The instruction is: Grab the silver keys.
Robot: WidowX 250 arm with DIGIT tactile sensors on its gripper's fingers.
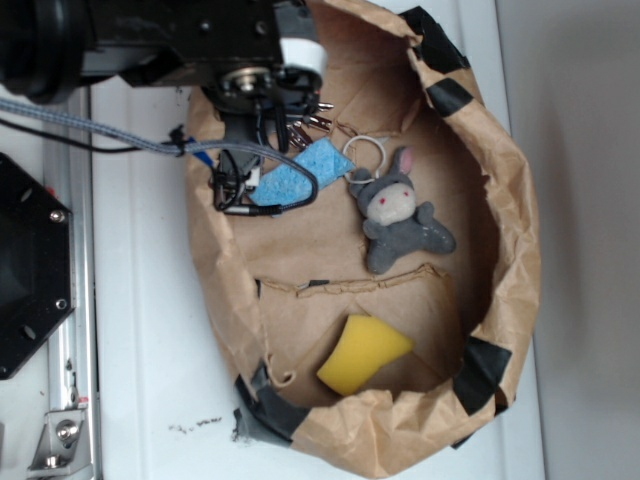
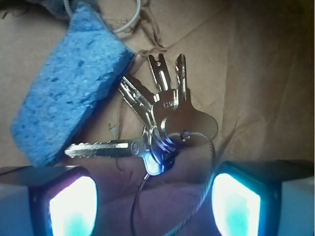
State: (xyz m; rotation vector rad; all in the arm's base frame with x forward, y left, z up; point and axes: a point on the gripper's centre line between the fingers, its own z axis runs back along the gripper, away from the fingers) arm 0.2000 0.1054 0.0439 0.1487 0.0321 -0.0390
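The silver keys (image 2: 167, 118) lie fanned out on brown paper, their thin wire ring (image 2: 209, 147) looping down between my fingers. In the wrist view my gripper (image 2: 155, 206) is open just short of the key heads, with a glowing pad (image 2: 74, 206) on each side and nothing gripped. From the exterior view only the key tips (image 1: 314, 118) stick out from under the arm at the bag's top left. There my gripper (image 1: 262, 128) is mostly hidden by the arm's black body.
A light blue sponge (image 1: 290, 178) lies right beside the keys, on their left in the wrist view (image 2: 69, 83). A grey plush bunny (image 1: 400, 210) with a white ring (image 1: 365, 152) and a yellow sponge (image 1: 362, 352) share the crumpled paper bag (image 1: 505, 230).
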